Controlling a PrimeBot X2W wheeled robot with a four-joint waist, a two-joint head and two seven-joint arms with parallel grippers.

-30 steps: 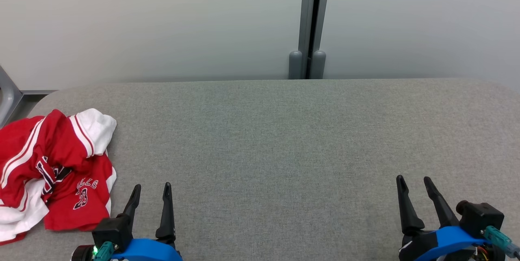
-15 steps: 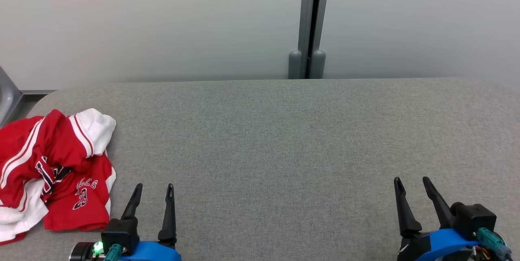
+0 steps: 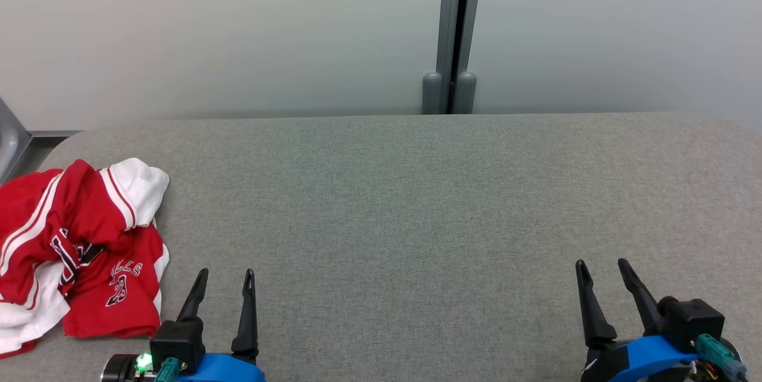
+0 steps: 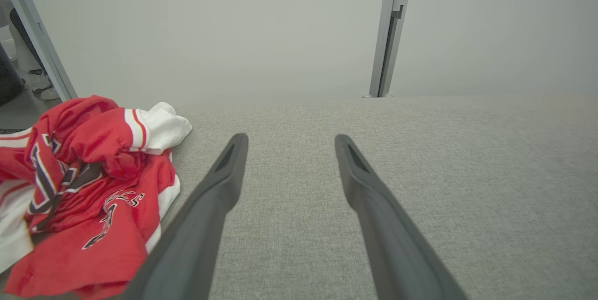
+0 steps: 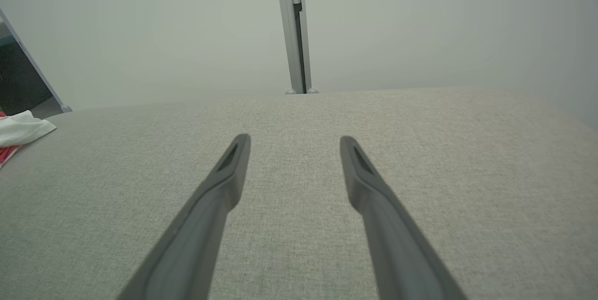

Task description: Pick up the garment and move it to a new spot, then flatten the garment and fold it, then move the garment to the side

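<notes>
garment point(image 3: 83, 245) | red-and-white jersey | crumpled in a heap | far left on grey surface

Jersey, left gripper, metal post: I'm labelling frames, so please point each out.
jersey point(image 3: 119, 318), head view, red panel below the number.
left gripper point(image 3: 226, 273), head view, midway between its open jaws.
metal post point(image 3: 447, 25), head view, grey upright shaft.

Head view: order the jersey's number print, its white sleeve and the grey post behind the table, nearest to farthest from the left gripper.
1. Number print, just left of the left gripper.
2. White sleeve, farther back on the left.
3. Grey post, beyond the table's far edge, centre-right.
</notes>
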